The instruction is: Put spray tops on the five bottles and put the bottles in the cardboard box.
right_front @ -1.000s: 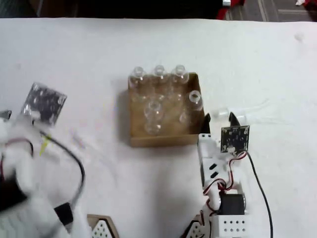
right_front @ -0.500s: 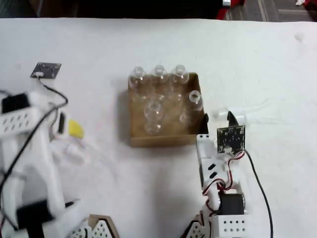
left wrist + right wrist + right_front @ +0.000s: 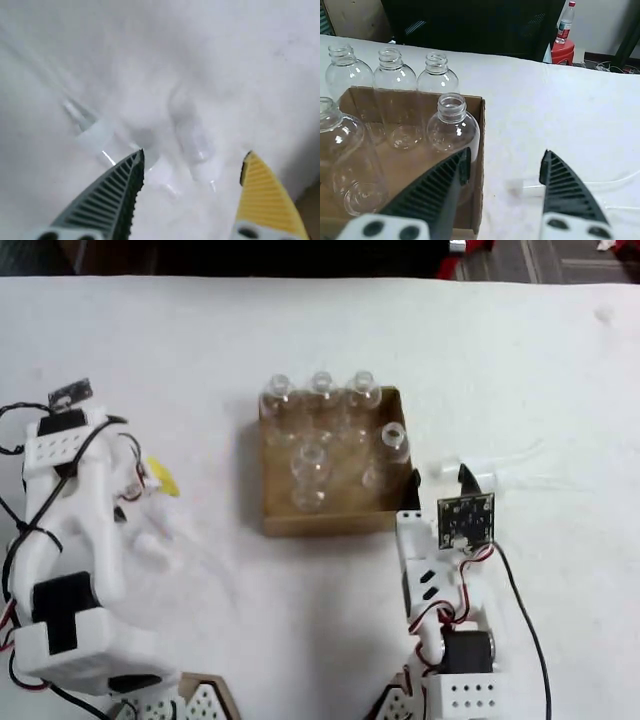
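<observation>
From above, five uncapped bottles (image 3: pixel 321 390) stand in the cardboard box (image 3: pixel 330 523), so capping likely happens there. In the left wrist view the left gripper (image 3: pixel 194 156) is spread wide, a clear spray top (image 3: pixel 196 146) lying between its fingertips, apparently lined up for a pinch. In the right wrist view the right gripper (image 3: pixel 505 152) is spread too, box beside one finger, a second spray top (image 3: pixel 532 189) just ahead

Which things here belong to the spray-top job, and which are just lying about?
Job:
cardboard box
five clear bottles standing in it, no tops on
spray top beside the box
more spray tops

Lying about:
red stool beyond the table
drink bottle on it
</observation>
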Available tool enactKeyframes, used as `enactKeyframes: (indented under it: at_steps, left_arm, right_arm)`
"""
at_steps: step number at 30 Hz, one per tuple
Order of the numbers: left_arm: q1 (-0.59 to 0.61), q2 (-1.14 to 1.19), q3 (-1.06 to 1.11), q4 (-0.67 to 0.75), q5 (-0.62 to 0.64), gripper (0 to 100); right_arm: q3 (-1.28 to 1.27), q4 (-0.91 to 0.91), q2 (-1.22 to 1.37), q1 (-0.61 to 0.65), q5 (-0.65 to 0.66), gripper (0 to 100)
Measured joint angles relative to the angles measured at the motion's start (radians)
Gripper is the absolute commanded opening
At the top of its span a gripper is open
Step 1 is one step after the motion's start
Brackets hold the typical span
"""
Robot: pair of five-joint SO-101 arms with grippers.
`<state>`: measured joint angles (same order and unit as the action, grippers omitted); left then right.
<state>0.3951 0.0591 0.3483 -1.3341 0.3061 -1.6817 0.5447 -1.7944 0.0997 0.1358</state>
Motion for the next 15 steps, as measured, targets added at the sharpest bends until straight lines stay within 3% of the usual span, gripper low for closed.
enactKeyframes:
  at_steps: [6, 15]
  left_arm:
    - [0.0, 0.058, 0.012, 0.041, 0.12, 29]
    - [-0.048, 0.141, 0.012, 0.055, 0.155, 28]
  right_arm:
    - [0.0, 0.0, 0.0, 0.0, 0.0, 20.1]
    - [0.0, -0.003, 0.0, 0.0, 0.0, 20.1]
